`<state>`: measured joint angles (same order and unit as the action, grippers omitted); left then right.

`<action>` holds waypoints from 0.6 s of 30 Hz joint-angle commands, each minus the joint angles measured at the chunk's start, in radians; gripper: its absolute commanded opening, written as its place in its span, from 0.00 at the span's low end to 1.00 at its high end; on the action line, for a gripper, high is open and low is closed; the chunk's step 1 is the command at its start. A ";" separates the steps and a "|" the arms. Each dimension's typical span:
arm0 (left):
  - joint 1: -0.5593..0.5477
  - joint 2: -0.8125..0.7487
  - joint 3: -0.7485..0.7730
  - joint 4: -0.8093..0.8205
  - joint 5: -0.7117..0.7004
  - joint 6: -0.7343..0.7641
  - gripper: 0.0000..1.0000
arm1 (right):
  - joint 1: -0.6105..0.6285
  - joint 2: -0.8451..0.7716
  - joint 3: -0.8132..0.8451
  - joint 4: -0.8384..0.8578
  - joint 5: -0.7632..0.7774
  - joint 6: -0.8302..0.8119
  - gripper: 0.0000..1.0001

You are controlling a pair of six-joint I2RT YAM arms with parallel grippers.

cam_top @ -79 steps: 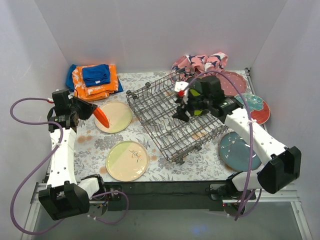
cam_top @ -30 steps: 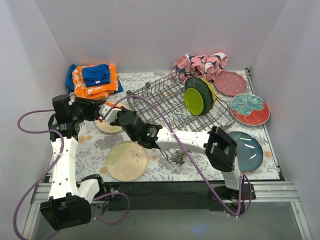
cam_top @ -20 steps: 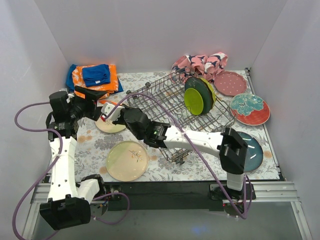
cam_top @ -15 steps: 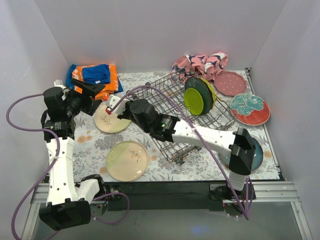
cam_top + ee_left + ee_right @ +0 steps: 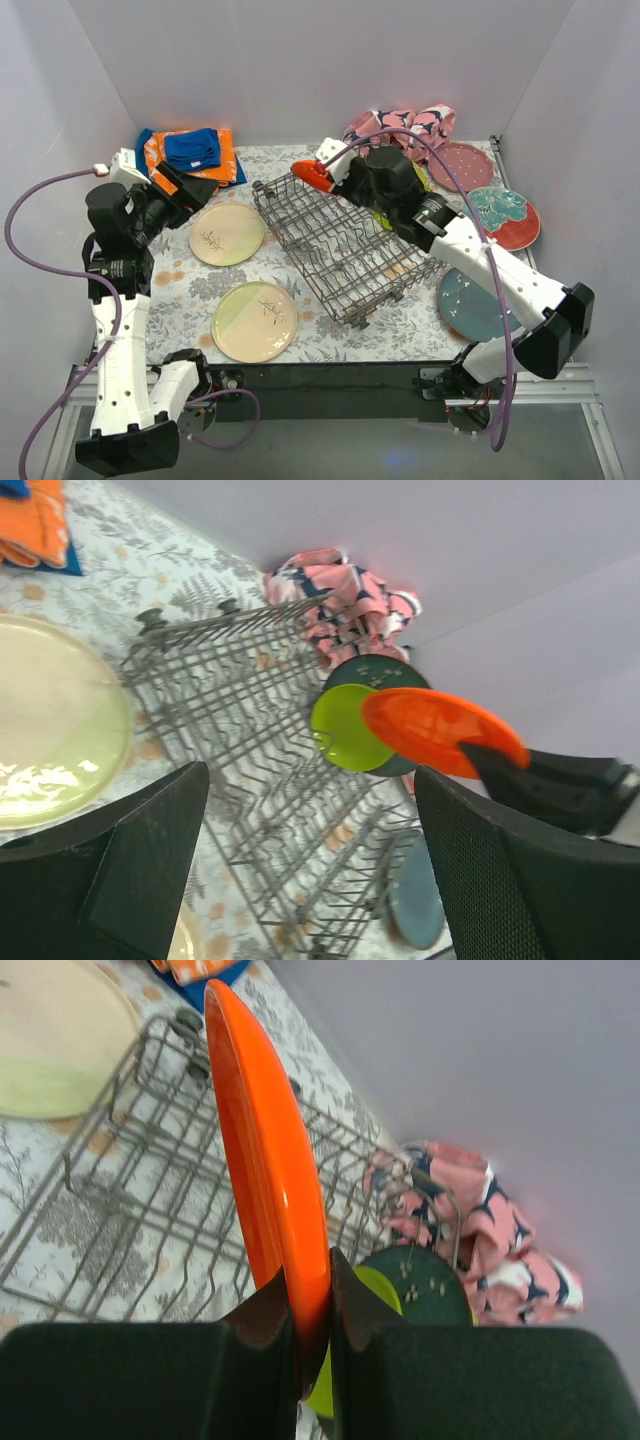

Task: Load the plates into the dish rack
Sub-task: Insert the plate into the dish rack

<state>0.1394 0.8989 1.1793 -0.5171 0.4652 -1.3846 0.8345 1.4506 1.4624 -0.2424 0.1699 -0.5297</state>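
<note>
My right gripper [image 5: 335, 172] [image 5: 310, 1320] is shut on the rim of an orange plate [image 5: 314, 178] [image 5: 265, 1160], held on edge above the far side of the dish rack [image 5: 340, 250] [image 5: 110, 1210]. A lime green plate [image 5: 345, 728] and a dark green plate [image 5: 378, 670] stand upright in the rack's far right corner. My left gripper [image 5: 178, 182] [image 5: 310, 810] hangs open and empty, high over the table's left side. A cream plate [image 5: 227, 235] and a lime-and-cream plate [image 5: 254, 321] lie flat left of the rack.
A teal plate [image 5: 475, 303], a red plate with a teal flower [image 5: 505, 217] and a dotted pink plate [image 5: 462, 166] lie right of the rack. Orange and blue cloths [image 5: 185, 155] sit at the back left, a pink-and-navy cloth [image 5: 400, 125] behind the rack.
The left gripper opened and let go of the orange plate, then rose. The right gripper took the plate and carried it right, over the rack.
</note>
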 commanded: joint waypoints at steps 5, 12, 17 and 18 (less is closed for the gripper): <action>-0.003 -0.048 -0.321 0.080 -0.060 0.160 0.82 | -0.156 -0.127 -0.235 0.034 -0.011 0.178 0.01; -0.004 -0.057 -0.509 0.178 -0.114 0.193 0.82 | -0.218 -0.128 -0.345 0.150 0.112 0.263 0.01; -0.003 -0.051 -0.544 0.189 -0.143 0.217 0.82 | -0.259 -0.108 -0.408 0.279 0.197 0.301 0.01; -0.003 -0.049 -0.544 0.192 -0.143 0.216 0.82 | -0.264 -0.104 -0.416 0.293 0.203 0.306 0.01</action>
<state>0.1390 0.8635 0.6327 -0.3832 0.3550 -1.2076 0.5945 1.3476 1.0676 -0.1375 0.2913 -0.2821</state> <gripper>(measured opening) 0.818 0.157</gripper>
